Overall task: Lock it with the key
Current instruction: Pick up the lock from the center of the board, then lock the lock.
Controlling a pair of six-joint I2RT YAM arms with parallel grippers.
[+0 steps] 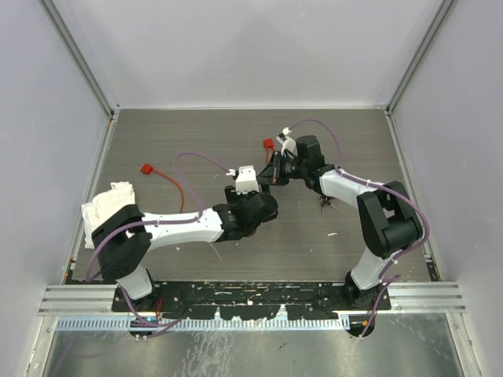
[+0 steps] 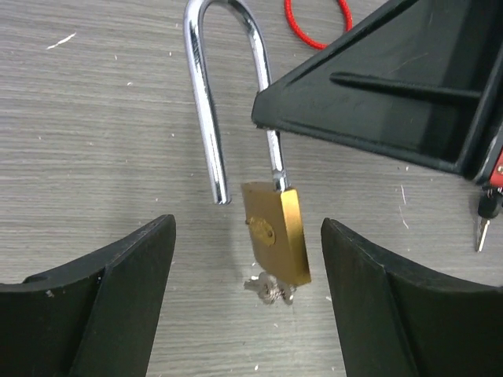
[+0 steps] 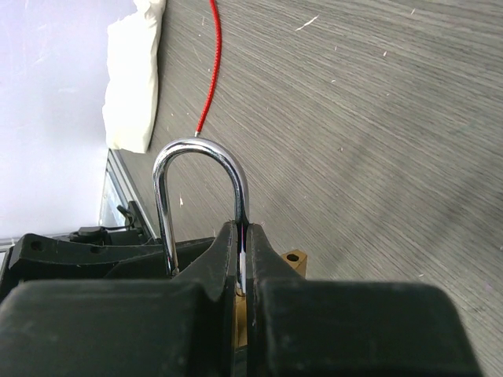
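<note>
2 black-and-white arms (image 1: 182,226) with looping purple cables (image 1: 196,155)

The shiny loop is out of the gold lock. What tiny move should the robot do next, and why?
Probably close the left end effector on the brass lock body. It stands open around the body without touching it, while the right end effector pinches the shackle, whose free end hangs outside the body. The key sits in the body's underside.
</note>
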